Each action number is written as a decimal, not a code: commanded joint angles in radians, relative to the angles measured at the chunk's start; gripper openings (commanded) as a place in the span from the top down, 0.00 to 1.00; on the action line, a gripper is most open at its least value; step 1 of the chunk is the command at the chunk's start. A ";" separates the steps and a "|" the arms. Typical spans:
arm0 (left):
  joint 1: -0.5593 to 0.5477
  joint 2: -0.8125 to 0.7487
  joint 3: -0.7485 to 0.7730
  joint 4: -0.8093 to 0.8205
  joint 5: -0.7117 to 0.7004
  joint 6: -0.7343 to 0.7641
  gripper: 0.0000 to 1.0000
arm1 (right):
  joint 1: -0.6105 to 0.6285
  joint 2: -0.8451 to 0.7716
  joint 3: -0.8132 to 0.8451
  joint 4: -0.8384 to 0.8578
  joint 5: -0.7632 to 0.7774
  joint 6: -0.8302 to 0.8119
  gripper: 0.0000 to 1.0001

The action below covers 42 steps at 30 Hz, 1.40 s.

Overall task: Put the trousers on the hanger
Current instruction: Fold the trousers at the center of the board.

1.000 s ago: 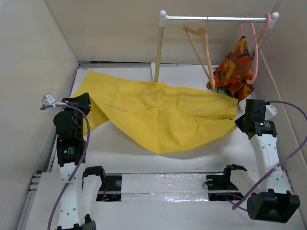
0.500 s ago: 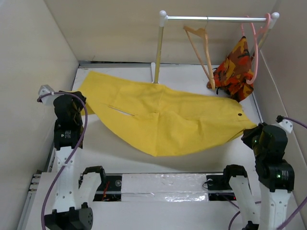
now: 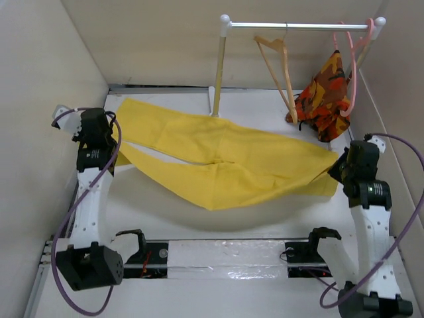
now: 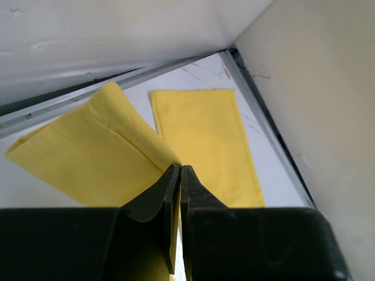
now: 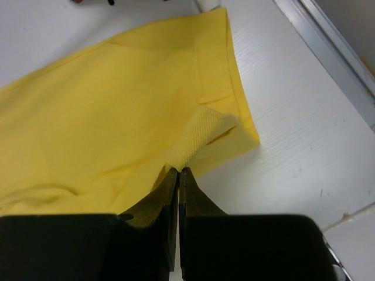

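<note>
- Stretching across the table [image 3: 165, 218], the trousers [image 3: 225, 162] lie spread out between the two arms.
- The left gripper [image 4: 180, 170] is clamped tight on a fold of yellow cloth at the leg end.
- The right gripper [image 5: 177, 171] pinches a raised fold near the opposite edge.
- The hanger [image 3: 287, 79] hangs from the rail [image 3: 298, 26] behind the trousers.

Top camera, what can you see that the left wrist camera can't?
Only the top camera shows the hanger on the rail, the pink hanger, the patterned garment and the right hand. Only the left wrist camera shows, close up, the left hand shut on a fold of the trousers. Both show the yellow trousers.
</note>
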 commanded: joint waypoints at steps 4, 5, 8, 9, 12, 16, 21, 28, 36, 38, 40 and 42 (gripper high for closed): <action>0.007 0.133 0.156 0.025 -0.119 0.044 1.00 | -0.078 0.208 0.005 0.351 -0.071 -0.034 1.00; 0.007 0.148 0.169 0.025 -0.131 0.046 1.00 | -0.095 0.257 0.012 0.365 -0.076 -0.035 1.00; 0.007 0.228 0.240 0.026 -0.157 0.072 1.00 | -0.131 0.345 0.046 0.427 -0.102 -0.035 1.00; 0.007 0.251 0.261 0.017 -0.166 0.076 1.00 | -0.144 0.365 0.060 0.440 -0.114 -0.034 1.00; 0.007 0.349 0.332 -0.012 -0.183 0.083 1.00 | -0.174 0.441 0.071 0.497 -0.153 -0.023 1.00; 0.007 0.456 0.410 -0.019 -0.212 0.107 1.00 | -0.216 0.549 0.115 0.533 -0.189 -0.017 1.00; 0.016 0.541 0.456 -0.012 -0.243 0.133 1.00 | -0.228 0.676 0.157 0.603 -0.226 -0.008 1.00; 0.040 0.673 0.570 -0.026 -0.237 0.161 1.00 | -0.228 0.874 0.241 0.626 -0.228 -0.025 1.00; 0.040 0.819 0.691 0.008 -0.238 0.214 1.00 | -0.199 1.001 0.302 0.684 -0.211 -0.015 1.00; 0.040 0.859 0.736 0.019 -0.237 0.231 1.00 | -0.190 1.023 0.304 0.700 -0.199 -0.014 1.00; 0.040 0.885 0.763 0.063 -0.235 0.266 1.00 | -0.190 1.040 0.313 0.714 -0.180 -0.018 1.00; 0.030 0.908 0.794 0.075 -0.238 0.279 1.00 | -0.190 1.054 0.324 0.712 -0.171 -0.028 1.00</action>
